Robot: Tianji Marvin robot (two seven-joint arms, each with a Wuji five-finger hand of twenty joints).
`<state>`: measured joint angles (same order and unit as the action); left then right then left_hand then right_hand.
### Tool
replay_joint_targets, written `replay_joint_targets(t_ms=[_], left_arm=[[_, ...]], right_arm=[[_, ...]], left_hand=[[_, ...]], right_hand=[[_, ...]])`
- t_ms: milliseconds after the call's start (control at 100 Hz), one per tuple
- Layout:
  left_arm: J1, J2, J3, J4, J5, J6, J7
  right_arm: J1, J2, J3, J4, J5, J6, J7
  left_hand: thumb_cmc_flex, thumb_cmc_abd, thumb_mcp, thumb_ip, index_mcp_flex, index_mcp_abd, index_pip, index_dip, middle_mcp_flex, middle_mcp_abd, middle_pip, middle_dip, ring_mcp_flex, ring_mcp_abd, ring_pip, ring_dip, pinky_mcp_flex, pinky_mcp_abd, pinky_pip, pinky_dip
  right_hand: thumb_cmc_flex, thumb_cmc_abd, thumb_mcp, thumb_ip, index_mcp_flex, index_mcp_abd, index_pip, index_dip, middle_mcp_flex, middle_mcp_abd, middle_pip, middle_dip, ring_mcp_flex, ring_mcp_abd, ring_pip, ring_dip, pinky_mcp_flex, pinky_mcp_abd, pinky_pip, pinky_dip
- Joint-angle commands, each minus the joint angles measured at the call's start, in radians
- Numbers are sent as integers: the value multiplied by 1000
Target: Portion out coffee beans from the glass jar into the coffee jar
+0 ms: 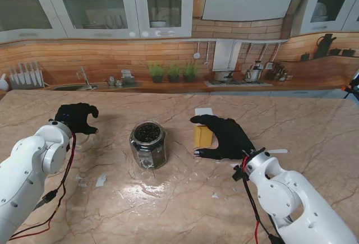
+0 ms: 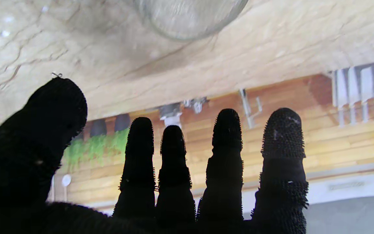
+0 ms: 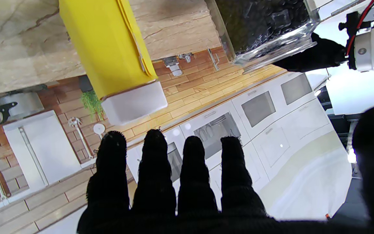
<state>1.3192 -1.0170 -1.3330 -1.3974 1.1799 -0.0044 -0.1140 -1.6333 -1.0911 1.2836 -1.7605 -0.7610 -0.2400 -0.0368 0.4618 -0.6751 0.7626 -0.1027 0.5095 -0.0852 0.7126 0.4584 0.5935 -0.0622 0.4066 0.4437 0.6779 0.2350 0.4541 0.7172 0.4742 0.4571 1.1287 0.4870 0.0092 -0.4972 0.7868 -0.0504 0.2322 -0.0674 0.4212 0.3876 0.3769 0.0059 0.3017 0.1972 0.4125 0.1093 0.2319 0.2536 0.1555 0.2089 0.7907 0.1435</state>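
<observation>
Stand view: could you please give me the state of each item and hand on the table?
glass jar: upright, lid off, holding coffee beans, untouched.
yellow coffee jar: upright, white lid on, partly hidden by right hand.
left hand: open, holding nothing.
right hand: open, fingers apart, holding nothing.

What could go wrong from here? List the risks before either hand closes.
1. The glass jar stands open and full of beans between both hands; a sideways bump from the left hand could tip it and spill them.
2. The right hand hovers open right beside the yellow coffee jar, partly hiding it from the stand camera; a misjudged grasp might knock it over.
3. Smooth glass against gloved fingers may slip during the pour.
</observation>
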Motion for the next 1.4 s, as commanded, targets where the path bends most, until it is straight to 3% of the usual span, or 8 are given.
replay_joint_targets(t_ms=[0, 110, 480, 780, 1040, 1260, 1390], left_arm=[[10, -7, -8, -34, -3, -5, 22], [28, -11, -37, -78, -13, -46, 37], [77, -26, -102, -187, -133, -148, 43], [106, -33, -121, -248, -172, -198, 62], [126, -37, -128, -280, -188, -224, 79], [131, -39, -130, -289, -183, -242, 99], [133, -40, -130, -289, -187, -252, 111]], right_arm=[[-11, 5, 18, -24, -22, -19, -3], [-12, 9, 50, -34, -51, -42, 4], [96, 28, 75, 28, -111, -65, 78], [202, 37, 28, 125, -144, -47, 110], [293, 39, -34, 213, -143, -7, 127], [391, 37, -109, 302, -122, 32, 145], [455, 35, -167, 363, -95, 63, 160]], left_hand=[[-23, 26, -32, 34, -34, 36, -45, -17, -53, 27, -21, -20, -69, 34, -37, -33, -101, 82, -47, 26], [-28, 53, -65, 38, -46, 42, -67, -26, -79, 34, -39, -37, -136, 45, -73, -78, -217, 96, -100, 36], [-40, 109, -177, 48, -81, 59, -194, -93, -130, 49, -96, -91, -228, 63, -147, -166, -350, 113, -219, 5], [-29, 133, -198, 57, -68, 57, -206, -99, -126, 53, -99, -108, -235, 64, -157, -184, -367, 112, -236, -7], [-23, 140, -205, 61, -62, 60, -200, -95, -117, 51, -92, -106, -219, 67, -147, -181, -350, 116, -222, -2], [-23, 142, -208, 63, -63, 61, -196, -92, -109, 49, -86, -103, -207, 66, -139, -178, -339, 120, -212, 2], [-23, 144, -207, 64, -60, 64, -192, -91, -104, 48, -84, -101, -200, 66, -134, -176, -331, 120, -206, 5]], right_hand=[[50, -34, 11, 9, 6, -23, 10, -9, 2, -25, 10, 6, 10, -38, 2, 1, 1, -15, -6, -9], [62, -46, 10, 8, 8, -40, 14, -6, 5, -29, 9, 6, 15, -37, 4, 2, 6, -15, -5, -9], [91, -75, 0, 6, -18, -101, 34, 6, -25, -39, 20, 13, -14, -27, 6, 6, 0, -12, -10, -11], [82, -80, -3, 4, -53, -163, 42, 11, -75, -54, 43, 24, -43, 2, 17, 12, 4, 18, 2, -6], [91, -100, -3, 0, -93, -273, 39, 13, -135, -56, 75, 36, -43, 19, 37, 21, 23, 30, 24, 4], [120, -119, -9, -3, -104, -309, 44, 18, -158, -55, 112, 48, -26, 18, 56, 30, 46, 32, 44, 13], [146, -139, -19, -6, -117, -286, 58, 22, -159, -45, 146, 58, 8, 12, 77, 40, 87, 26, 67, 24]])
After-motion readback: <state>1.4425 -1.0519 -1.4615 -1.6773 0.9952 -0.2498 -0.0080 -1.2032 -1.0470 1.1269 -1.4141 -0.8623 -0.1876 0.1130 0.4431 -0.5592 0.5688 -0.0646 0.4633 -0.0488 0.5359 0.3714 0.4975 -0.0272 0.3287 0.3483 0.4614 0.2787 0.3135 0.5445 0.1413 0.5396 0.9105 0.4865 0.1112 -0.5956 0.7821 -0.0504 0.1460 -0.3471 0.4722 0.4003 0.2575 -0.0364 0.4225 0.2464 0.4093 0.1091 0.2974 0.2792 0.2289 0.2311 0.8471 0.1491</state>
